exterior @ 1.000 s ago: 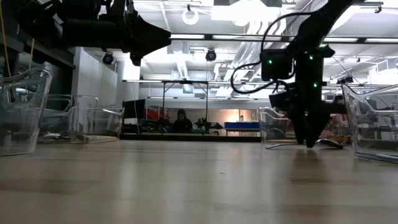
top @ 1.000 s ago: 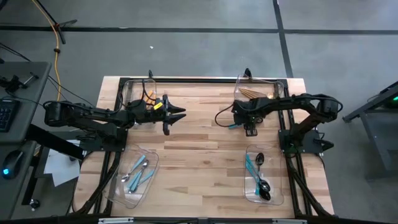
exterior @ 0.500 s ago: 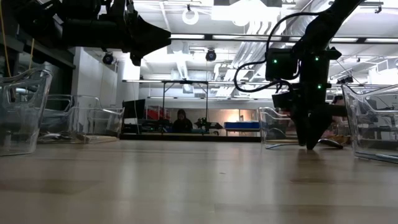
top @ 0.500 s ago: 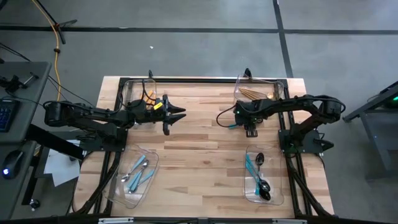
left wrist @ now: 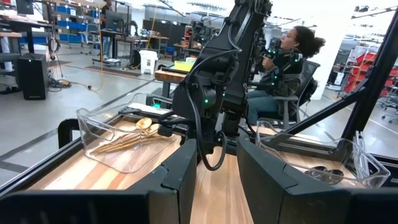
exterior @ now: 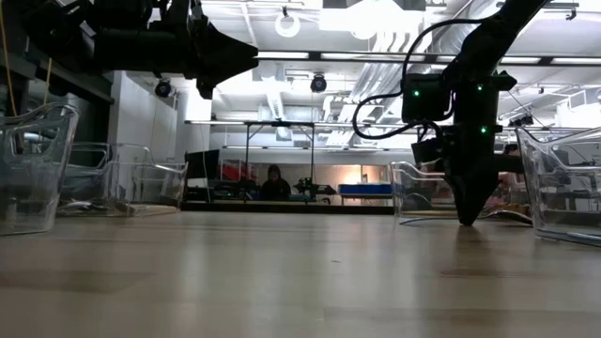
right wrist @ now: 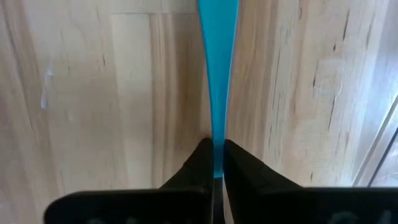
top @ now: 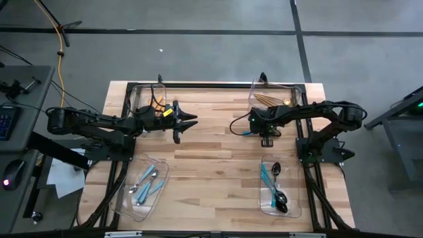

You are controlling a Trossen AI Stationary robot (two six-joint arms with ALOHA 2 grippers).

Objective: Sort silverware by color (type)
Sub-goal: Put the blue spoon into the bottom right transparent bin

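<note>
Surface (top: 211,165) layout, left to right: bin of light-blue-handled pieces (top: 145,183) at near left; left pincer (top: 187,121) hovering part-open, empty, beside the far-left bin (top: 142,99); right pincer (right wrist: 214,158) clenched on a teal handle (right wrist: 217,74) lying on the wood, between the gold-cutlery bin (top: 272,97) and the teal-and-black bin (top: 280,187).
</note>
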